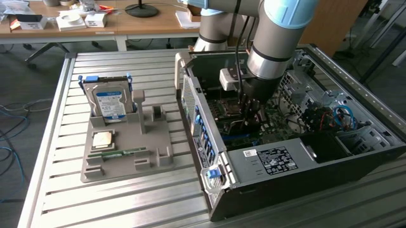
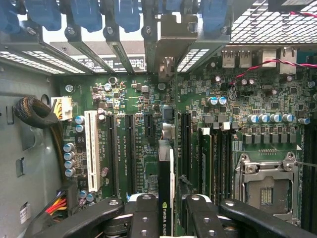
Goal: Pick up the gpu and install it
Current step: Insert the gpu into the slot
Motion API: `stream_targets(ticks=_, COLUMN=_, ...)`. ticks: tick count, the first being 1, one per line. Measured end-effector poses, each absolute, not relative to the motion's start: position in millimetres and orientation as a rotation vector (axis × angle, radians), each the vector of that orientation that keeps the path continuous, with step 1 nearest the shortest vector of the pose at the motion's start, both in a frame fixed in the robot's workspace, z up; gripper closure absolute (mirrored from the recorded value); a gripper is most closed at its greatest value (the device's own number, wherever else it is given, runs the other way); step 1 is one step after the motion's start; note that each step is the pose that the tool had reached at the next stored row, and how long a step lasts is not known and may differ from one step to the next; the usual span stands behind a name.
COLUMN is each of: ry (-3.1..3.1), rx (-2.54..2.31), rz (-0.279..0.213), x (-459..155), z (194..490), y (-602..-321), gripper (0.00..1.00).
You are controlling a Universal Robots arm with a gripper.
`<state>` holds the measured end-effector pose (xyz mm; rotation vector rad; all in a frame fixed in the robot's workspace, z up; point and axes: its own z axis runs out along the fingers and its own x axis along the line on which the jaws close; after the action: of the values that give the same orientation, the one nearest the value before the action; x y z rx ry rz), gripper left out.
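Computer case point(image 1: 304, 161) lies open on the slatted metal table point(image 1: 57, 156), and the arm point(image 1: 279, 42) reaches down into it. Seen from the wrist, the gripper point(image 2: 168, 206) pinches the gpu point(image 2: 167, 193) edge-on between its two black fingers point(image 2: 143, 213); the card stands upright over the green motherboard point(image 2: 198, 114), lined up with the long black slots, its silvery bracket point(image 2: 171, 44) rising to the row of openings in the case wall. Whether its lower edge is already seated in a slot cannot be told, since the card hides that spot.

Close around it stand one white slot point(image 2: 91, 148), several black slots to either side, a memory stick point(image 2: 206, 163) upright in its socket, and the bare metal processor socket point(image 2: 267, 186). A bundle of sleeved cable point(image 2: 34, 114) curls near the case wall, and blue latches point(image 2: 89, 12) line the edge above the bracket, cut off by the frame.

In the exterior view the fingers show below the arm's wrist and partly hide the card. To that view's left, a grey holder tray point(image 1: 127, 152) carries three parts: one hard drive point(image 1: 109, 100) standing upright, one processor chip point(image 1: 103, 138) lying flat, and one thin green memory stick point(image 1: 120, 153). A wooden desk point(image 1: 146, 21) with small boxes stands behind.
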<state>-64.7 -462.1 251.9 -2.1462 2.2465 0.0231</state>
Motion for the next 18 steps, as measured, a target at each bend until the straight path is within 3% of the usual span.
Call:
stream_targets(ticks=2, ry=2.247, rx=-2.146, rz=0.022, x=-65, z=252, y=-462, gripper=0.73)
stream_targets(ticks=3, ry=2.247, rx=-2.146, rz=0.022, x=-65, z=252, y=-462, gripper=0.67)
stream_targets(ticks=18, ry=2.247, rx=-2.147, rz=0.022, x=-65, z=271, y=-462, gripper=0.67)
